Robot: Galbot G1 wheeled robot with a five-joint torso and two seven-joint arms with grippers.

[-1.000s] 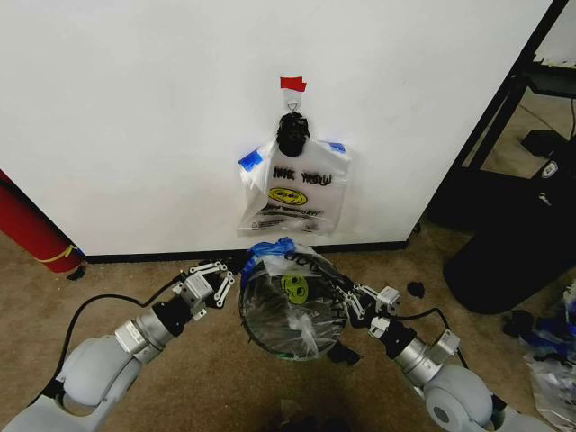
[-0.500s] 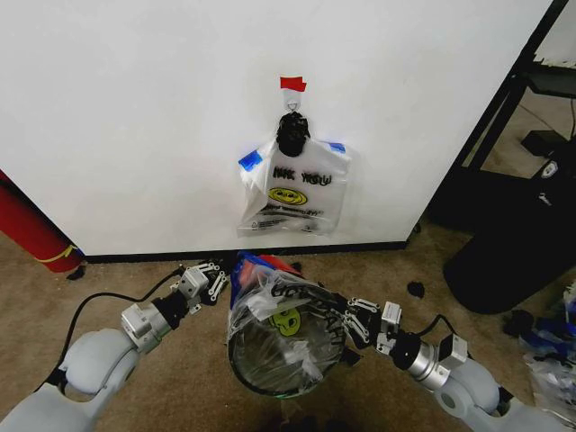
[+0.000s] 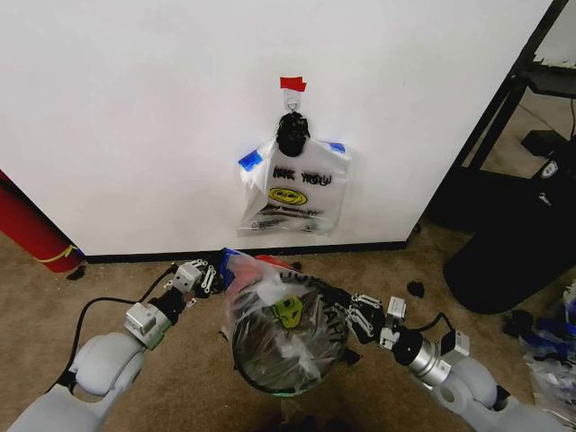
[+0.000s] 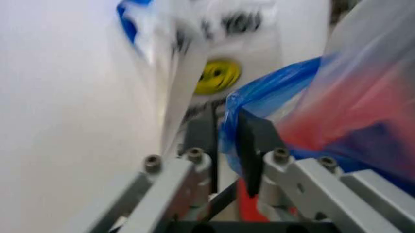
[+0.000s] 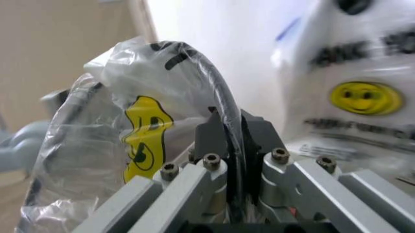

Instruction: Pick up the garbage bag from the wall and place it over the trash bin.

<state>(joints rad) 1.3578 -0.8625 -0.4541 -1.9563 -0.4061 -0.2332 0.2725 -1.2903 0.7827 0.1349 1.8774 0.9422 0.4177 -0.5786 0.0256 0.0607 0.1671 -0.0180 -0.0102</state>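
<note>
The garbage bag point(image 3: 288, 310) is stretched across the mouth of the trash bin point(image 3: 273, 262), its yellow smiley face up. Something red shows at the far side and the bin's dark rim through the plastic. My left gripper point(image 3: 212, 276) is at the bin's left and is opening at the bag's blue-edged handle point(image 4: 272, 92). My right gripper point(image 3: 353, 315) is at the bin's right, shut on the bag's edge point(image 5: 139, 136) where a dark band runs between the fingers. Above, on the wall point(image 3: 135, 108), a bundle of like bags point(image 3: 292, 193) hangs from a hook under red tape point(image 3: 292, 84).
A red cylinder point(image 3: 31, 229) leans at the left by the black baseboard point(image 3: 162, 255). A large black bulky thing point(image 3: 513, 252) and a black stand point(image 3: 531, 81) are on the right. Plastic scraps point(image 3: 551, 360) lie on the carpet at the far right.
The bin and bag have shifted nearer to me and slightly left, and something red now shows. The left gripper has opened a little at the blue handle; the right has followed the rim.
</note>
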